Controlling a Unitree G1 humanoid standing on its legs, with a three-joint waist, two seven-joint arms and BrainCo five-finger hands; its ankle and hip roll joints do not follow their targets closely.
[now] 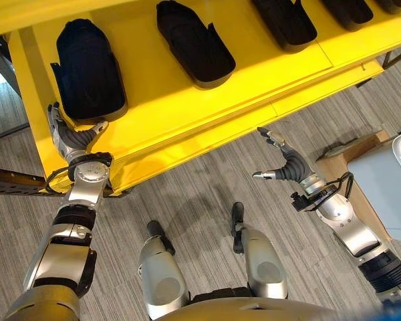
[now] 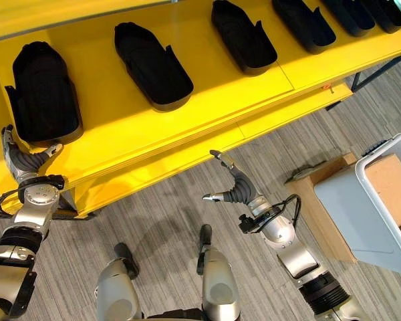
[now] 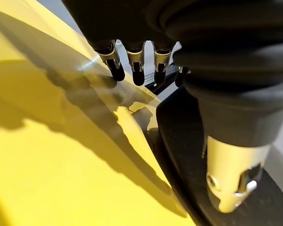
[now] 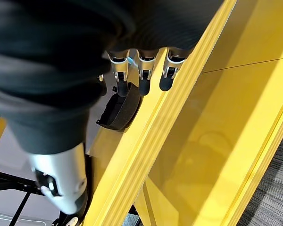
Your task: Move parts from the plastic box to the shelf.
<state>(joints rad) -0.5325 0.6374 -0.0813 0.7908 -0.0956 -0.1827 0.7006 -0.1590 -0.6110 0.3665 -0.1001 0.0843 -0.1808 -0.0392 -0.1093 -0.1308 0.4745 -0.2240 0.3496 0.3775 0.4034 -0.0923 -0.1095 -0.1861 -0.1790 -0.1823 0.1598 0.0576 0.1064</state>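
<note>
Shelf (image 2: 187, 127): yellow, a row of black parts on it.
Nearest part (image 2: 43, 93): by the left robot hand (image 2: 23, 160), fingers relaxed, empty.
Right robot hand (image 2: 232, 187): released, over floor.
Box (image 2: 377, 207): grey, at right.
Handling: likely light, stiff moulded shells; grip the rim.

The yellow shelf (image 1: 207, 114) runs out past the upper and right edges of both eye views, so its full length and far side cannot be read; the rightmost black parts (image 2: 387, 13) on it are cut by the upper edge; the plastic box (image 2: 361, 207), in front of the shelf, is cropped at the right edge, and its inside is mostly hidden behind its own wall; the brown block (image 2: 391, 184) in it is cut too; the small dark object (image 2: 307, 175) on the carpet beside the box cannot be identified.
</note>
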